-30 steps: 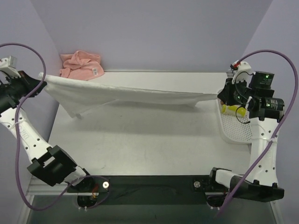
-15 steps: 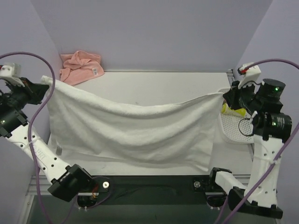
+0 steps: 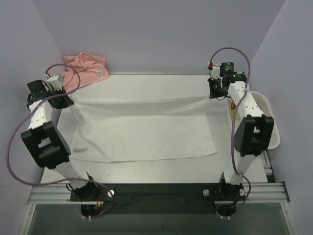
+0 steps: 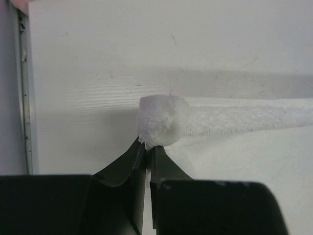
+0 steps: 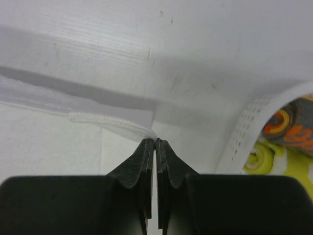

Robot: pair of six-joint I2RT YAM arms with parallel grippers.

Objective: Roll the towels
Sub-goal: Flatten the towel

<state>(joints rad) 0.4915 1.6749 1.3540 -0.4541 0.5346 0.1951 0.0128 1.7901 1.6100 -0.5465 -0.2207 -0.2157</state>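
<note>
The white towel (image 3: 142,129) lies spread flat across the middle of the table, its far edge slightly raised between the two arms. My left gripper (image 3: 67,100) is shut on its far left corner, which bunches into a white tuft (image 4: 164,120) just past the fingertips (image 4: 139,152). My right gripper (image 3: 214,94) is shut on the far right corner, pinching the stitched hem (image 5: 115,125) at its tips (image 5: 155,142). The salmon-pink towel (image 3: 85,67) sits crumpled in the far left corner of the table, its small white tag showing.
A white mesh basket (image 3: 270,120) stands at the table's right edge behind the right arm. In the right wrist view the basket's rim (image 5: 242,129) holds something yellow and orange (image 5: 288,132). Walls close off the back and both sides.
The white towel hung stretched in the air between the raised grippers. Both arms have moved toward each other and lowered, and the towel now lies flat on the table.
</note>
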